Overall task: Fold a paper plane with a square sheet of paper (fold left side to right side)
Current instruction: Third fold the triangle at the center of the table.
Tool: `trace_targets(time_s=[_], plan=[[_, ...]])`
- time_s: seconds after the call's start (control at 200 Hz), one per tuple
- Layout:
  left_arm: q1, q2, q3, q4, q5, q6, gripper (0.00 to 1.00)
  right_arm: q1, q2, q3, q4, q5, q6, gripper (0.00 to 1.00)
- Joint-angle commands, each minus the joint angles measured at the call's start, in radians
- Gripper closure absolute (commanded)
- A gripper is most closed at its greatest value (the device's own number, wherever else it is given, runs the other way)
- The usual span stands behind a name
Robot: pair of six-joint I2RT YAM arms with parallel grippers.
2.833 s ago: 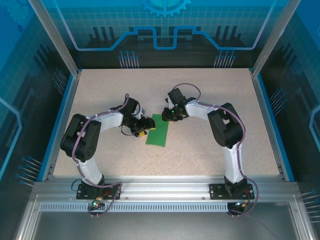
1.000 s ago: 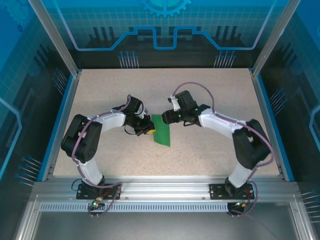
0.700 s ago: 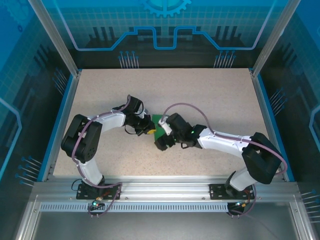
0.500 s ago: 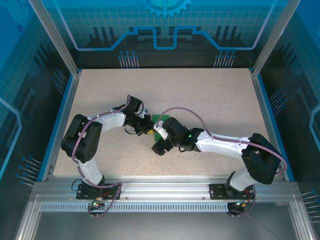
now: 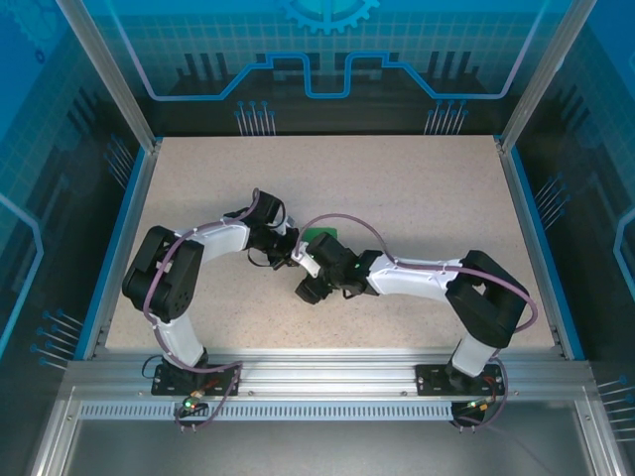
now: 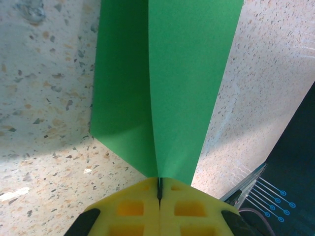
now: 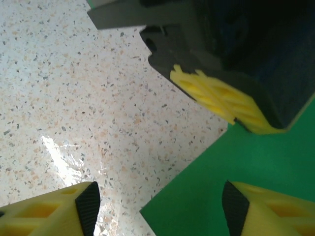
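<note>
The square sheet of paper [image 6: 192,73] is bright green and folded over, one flap lifted above the layer lying on the table. My left gripper [image 6: 160,189] is shut on its edge at the crease. From above, a sliver of the sheet [image 5: 319,234] peeks out behind my right arm, with the left gripper [image 5: 290,258] beside it. My right gripper [image 7: 157,211] hangs open just over the sheet's [image 7: 246,167] near corner, one finger on each side of it and nothing gripped. The left gripper's yellow pads [image 7: 216,98] lie just ahead of it. In the top view the right gripper [image 5: 310,291] sits at the sheet's near end.
The speckled beige table [image 5: 417,188] has a blue rim [image 5: 129,228] at the sides and an aluminium rail [image 5: 327,367] along the near edge. Clear panels wall in the back and sides. My right arm [image 5: 417,278] stretches across the table's middle.
My right arm has swung from the sheet's far right side across it to its near end, covering most of it. Its jaws widened, then narrowed a little. The left gripper closed into a pinch.
</note>
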Motion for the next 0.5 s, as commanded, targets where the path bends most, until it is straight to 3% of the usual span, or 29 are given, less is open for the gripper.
trace_targets(time_s=[0.0,0.285,0.495], plan=[[-0.009,0.013,0.012,-0.019,0.024,-0.003,1.00,-0.014,0.004,0.022,0.003,0.003,0.004,0.41],[-0.010,0.017,0.016,-0.024,0.022,0.000,1.00,-0.041,-0.046,-0.009,-0.030,-0.048,0.005,0.70],[-0.011,0.026,0.019,-0.025,0.019,0.003,1.00,-0.047,-0.076,-0.034,-0.037,-0.079,0.021,0.82]])
